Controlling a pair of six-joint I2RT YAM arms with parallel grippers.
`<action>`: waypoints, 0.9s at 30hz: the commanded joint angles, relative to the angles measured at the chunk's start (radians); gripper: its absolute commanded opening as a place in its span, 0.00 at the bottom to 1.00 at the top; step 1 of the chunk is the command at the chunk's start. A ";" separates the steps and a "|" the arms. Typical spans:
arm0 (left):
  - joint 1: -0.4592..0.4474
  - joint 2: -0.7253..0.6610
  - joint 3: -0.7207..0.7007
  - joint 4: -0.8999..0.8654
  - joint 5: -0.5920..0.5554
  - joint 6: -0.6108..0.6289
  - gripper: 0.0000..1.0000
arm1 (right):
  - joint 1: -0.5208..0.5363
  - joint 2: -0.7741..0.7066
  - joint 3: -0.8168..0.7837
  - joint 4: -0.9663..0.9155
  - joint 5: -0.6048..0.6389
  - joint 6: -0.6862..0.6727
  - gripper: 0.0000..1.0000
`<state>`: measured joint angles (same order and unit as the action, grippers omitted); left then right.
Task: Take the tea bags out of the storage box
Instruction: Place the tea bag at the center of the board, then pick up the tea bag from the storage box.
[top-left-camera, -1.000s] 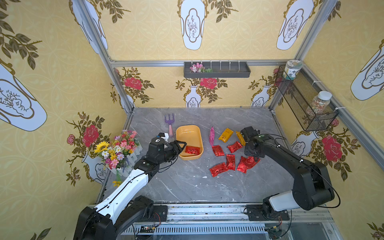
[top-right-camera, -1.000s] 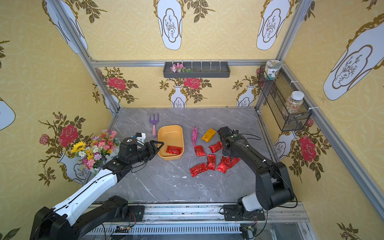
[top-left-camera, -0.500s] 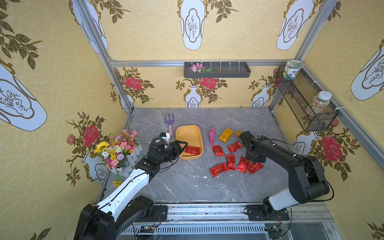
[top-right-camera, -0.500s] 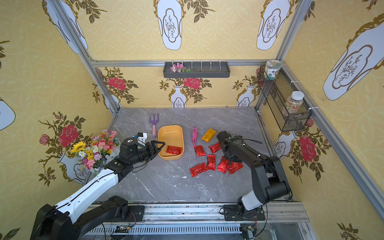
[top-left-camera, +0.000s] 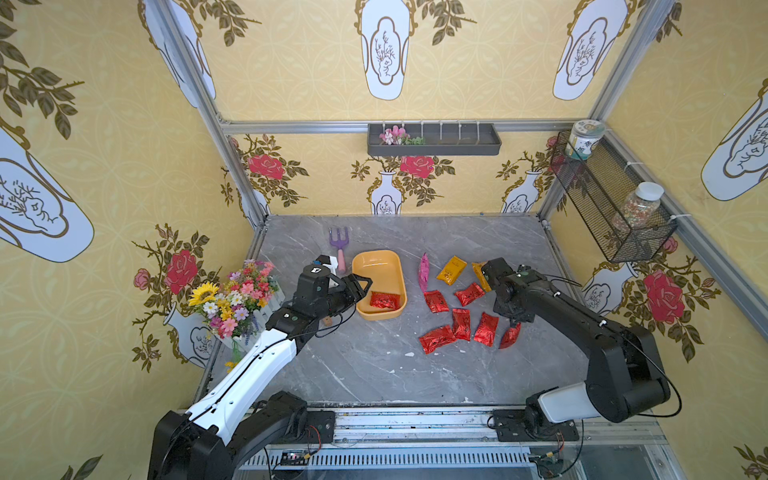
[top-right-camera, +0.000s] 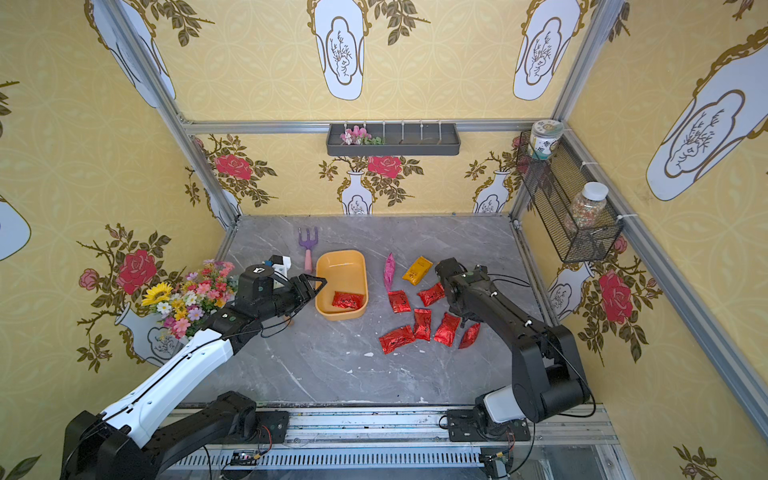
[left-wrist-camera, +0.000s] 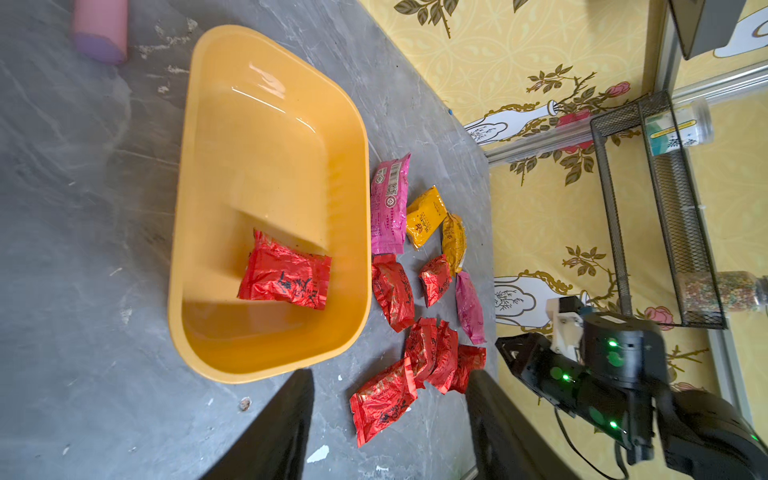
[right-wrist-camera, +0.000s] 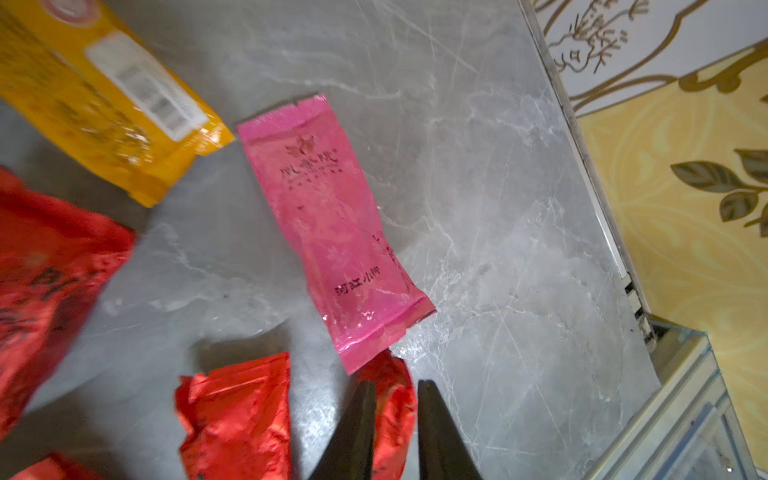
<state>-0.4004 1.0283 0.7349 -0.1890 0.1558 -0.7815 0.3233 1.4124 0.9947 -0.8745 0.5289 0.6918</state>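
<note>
Left gripper (top-left-camera: 363, 289), jaws wide, is facing the last red tea bag (top-left-camera: 384, 300) ahead in the storage box (top-left-camera: 376, 270) (pinch mid-foil); right gripper (right-wrist-camera: 395, 384) is above the red and pink sachets, grip unclear.

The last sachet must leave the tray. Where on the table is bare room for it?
Bare: the wide front strip of the grey table, between the red sachets and the front rail; also behind the yellow-orange tray, beside the purple fork. Crowded: right of the tray.

One red tea bag (top-left-camera: 383, 300) lies in the storage box (top-left-camera: 376, 262), other tea bags (top-left-camera: 461, 324) on the table (top-left-camera: 374, 370).
</note>
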 joint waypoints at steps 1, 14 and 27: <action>0.000 0.002 0.004 -0.035 -0.018 0.015 0.64 | 0.081 -0.049 0.054 0.018 0.040 -0.108 0.26; 0.000 0.119 0.037 -0.070 -0.055 0.052 0.59 | 0.395 0.128 0.425 0.150 -0.292 -0.325 0.45; 0.000 0.455 0.253 -0.164 -0.101 0.212 0.35 | 0.436 0.222 0.440 0.323 -0.659 -0.245 0.39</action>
<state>-0.4004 1.4380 0.9634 -0.3183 0.0742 -0.6281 0.7582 1.6505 1.4479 -0.5983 -0.0704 0.4236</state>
